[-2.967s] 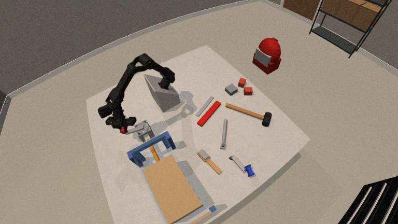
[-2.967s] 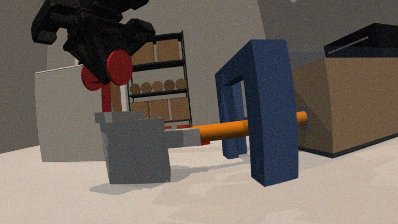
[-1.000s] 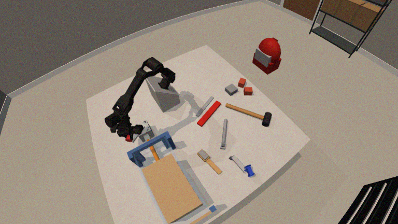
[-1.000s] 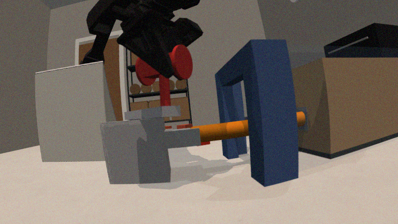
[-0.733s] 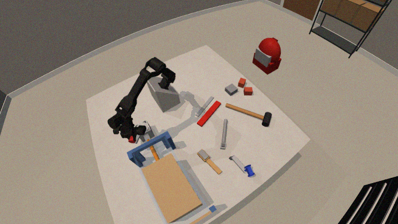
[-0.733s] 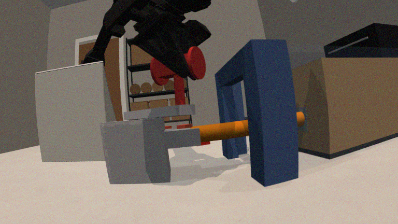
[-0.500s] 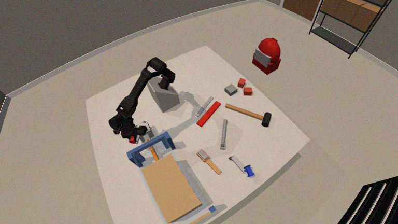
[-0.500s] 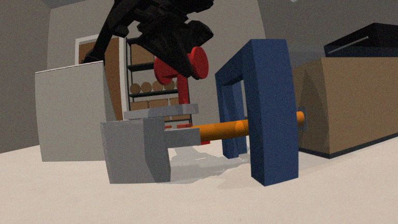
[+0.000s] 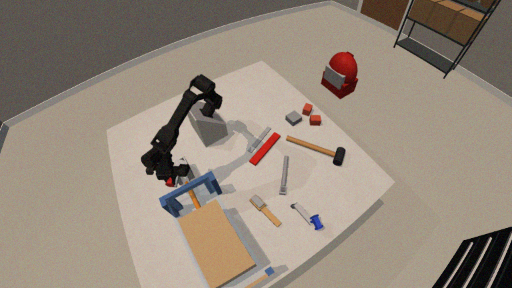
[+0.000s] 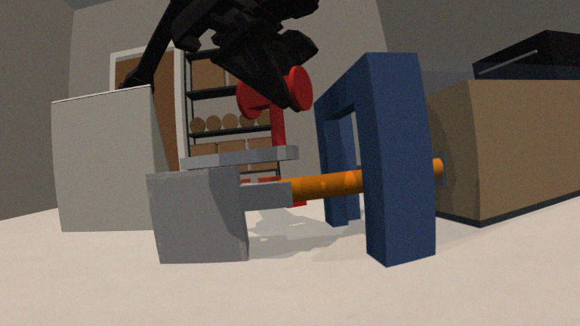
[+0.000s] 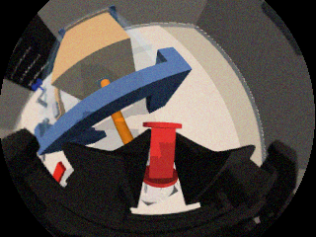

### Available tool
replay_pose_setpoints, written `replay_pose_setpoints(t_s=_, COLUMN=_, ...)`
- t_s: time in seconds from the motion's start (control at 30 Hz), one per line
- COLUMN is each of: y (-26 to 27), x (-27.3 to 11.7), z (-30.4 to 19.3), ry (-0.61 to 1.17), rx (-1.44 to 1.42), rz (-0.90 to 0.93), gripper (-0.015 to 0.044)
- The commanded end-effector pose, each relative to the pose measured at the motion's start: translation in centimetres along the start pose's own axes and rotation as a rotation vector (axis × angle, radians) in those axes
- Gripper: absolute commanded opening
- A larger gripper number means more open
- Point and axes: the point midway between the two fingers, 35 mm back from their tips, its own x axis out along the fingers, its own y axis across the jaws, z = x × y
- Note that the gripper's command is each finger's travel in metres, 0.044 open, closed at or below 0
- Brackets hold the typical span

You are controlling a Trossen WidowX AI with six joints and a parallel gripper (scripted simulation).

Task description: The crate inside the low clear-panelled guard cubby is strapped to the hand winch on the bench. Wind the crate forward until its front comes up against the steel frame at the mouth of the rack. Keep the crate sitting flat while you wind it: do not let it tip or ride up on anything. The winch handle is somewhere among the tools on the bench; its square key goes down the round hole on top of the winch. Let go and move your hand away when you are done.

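Observation:
My gripper (image 9: 173,179) (image 10: 273,89) (image 11: 160,132) is shut on the red winch handle (image 9: 169,183) (image 10: 294,87) (image 11: 161,148), gripping its knob. In the exterior view the handle's red shaft runs down to the end of its flat grey crank arm, over the grey winch (image 10: 201,215) (image 9: 186,163). An orange strap (image 9: 194,200) (image 10: 329,183) (image 11: 120,125) runs from the winch through the blue steel frame (image 9: 189,190) (image 10: 397,155) (image 11: 123,94) to the tan crate (image 9: 215,243) (image 10: 504,143) (image 11: 94,37). The crate sits flat, a short gap behind the frame.
The clear guard panels (image 9: 245,232) run along the crate's sides. A grey wedge block (image 9: 209,128) stands behind the arm. A red bar (image 9: 265,148), a hammer (image 9: 315,148), a grey file (image 9: 283,175), a brush (image 9: 264,209) and a blue spool tool (image 9: 309,220) lie to the right.

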Motion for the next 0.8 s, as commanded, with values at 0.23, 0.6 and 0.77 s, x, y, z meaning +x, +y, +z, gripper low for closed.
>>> replay_pose_setpoints(t_s=0.23, y=3.5, x=-0.1, z=-1.1, ry=0.027, rx=0.000, rz=0.052, gripper=0.0000)
replay_pose_setpoints(t_s=0.6, y=4.9, x=-0.5, z=-1.7, ry=0.028, rx=0.000, rz=0.053, gripper=0.0000)
replay_pose_setpoints(t_s=0.77, y=5.5, x=-0.7, z=-2.1, ry=0.028, rx=0.000, rz=0.053, gripper=0.0000)
